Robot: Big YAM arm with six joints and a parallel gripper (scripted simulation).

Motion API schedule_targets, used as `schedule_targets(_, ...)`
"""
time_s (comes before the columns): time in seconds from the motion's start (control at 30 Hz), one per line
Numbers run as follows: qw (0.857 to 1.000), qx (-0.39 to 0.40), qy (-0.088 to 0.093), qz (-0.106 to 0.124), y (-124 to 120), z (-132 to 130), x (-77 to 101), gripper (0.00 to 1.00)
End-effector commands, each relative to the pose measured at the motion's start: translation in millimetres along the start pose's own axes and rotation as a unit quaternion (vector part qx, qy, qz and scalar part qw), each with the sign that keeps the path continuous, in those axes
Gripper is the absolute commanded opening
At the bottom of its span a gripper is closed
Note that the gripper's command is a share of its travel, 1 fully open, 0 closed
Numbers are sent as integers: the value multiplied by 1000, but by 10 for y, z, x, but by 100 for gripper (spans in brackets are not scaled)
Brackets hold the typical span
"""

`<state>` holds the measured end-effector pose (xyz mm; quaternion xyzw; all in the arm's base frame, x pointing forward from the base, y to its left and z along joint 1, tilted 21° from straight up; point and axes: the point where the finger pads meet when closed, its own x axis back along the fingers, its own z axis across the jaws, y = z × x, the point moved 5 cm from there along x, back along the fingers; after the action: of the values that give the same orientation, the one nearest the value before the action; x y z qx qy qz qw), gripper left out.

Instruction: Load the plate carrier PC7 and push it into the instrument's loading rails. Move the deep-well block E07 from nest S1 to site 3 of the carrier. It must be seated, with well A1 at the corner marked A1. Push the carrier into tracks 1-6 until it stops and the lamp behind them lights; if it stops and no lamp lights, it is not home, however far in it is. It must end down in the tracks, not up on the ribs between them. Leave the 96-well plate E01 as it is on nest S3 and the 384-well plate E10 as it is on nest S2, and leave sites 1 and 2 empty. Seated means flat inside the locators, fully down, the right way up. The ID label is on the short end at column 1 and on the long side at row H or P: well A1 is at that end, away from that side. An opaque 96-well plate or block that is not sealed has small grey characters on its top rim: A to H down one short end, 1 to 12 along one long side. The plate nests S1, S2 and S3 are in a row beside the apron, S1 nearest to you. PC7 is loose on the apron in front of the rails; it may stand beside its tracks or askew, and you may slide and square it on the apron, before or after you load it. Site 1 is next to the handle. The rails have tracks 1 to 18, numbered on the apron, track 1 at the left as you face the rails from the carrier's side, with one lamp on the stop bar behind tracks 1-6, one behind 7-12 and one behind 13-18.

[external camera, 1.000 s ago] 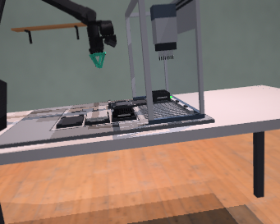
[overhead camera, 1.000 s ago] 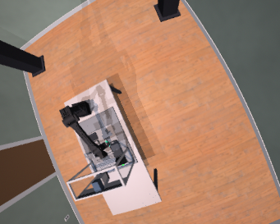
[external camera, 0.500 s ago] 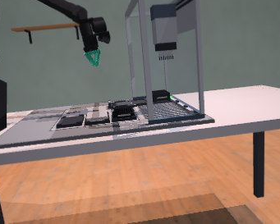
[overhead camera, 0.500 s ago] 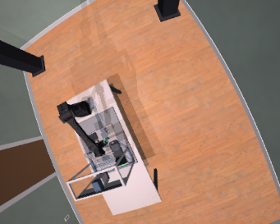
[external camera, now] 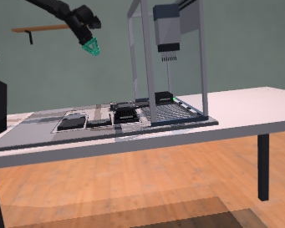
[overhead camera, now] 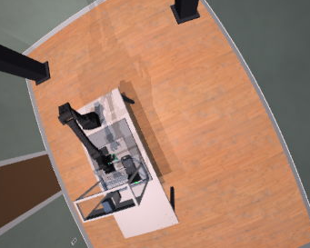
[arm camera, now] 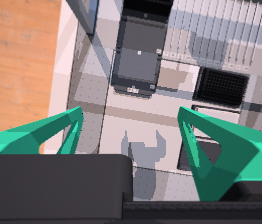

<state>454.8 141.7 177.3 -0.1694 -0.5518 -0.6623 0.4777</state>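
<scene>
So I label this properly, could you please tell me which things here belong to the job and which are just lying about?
Job: open gripper, plate carrier PC7, loading rails, black well plate on its nest.
Just about: pipetting head, instrument frame, wall shelf.
</scene>
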Motion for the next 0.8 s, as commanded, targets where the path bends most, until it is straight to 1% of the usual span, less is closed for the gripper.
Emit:
schedule_targets(0.0, 999, -15, -1, -40, 130, -36, 105, 100)
schedule_targets(0.03, 999, -11, 4, -33, 19, 29, -59, 100)
schedule_targets(0.07, 999, -10, 4, -47, 9, 35, -54, 100)
schedule_targets(0.1, 997, -7, 6, -72, 50, 74, 37, 100)
schedule_targets(0.13, 996, -6, 7, -89, 53, 87, 66, 100)
schedule_targets(0.2, 993, -6, 7, -115, 26, 87, 62, 100)
schedule_targets(0.27, 990, -6, 7, -142, -1, 88, 56, 100)
schedule_targets(0.33, 988, -11, 5, -154, -94, 43, -58, 100)
schedule_targets(0.5, 976, -12, 5, -218, -169, 41, -87, 100)
schedule_targets(0.57, 976, -12, 5, -218, -169, 41, -87, 100)
schedule_targets(0.6, 971, -5, 12, -240, 129, 96, -36, 100)
schedule_targets(0.67, 970, -12, 3, -244, 217, -34, -42, 100)
schedule_targets(0.77, 969, -13, 2, -245, 320, -77, -97, 100)
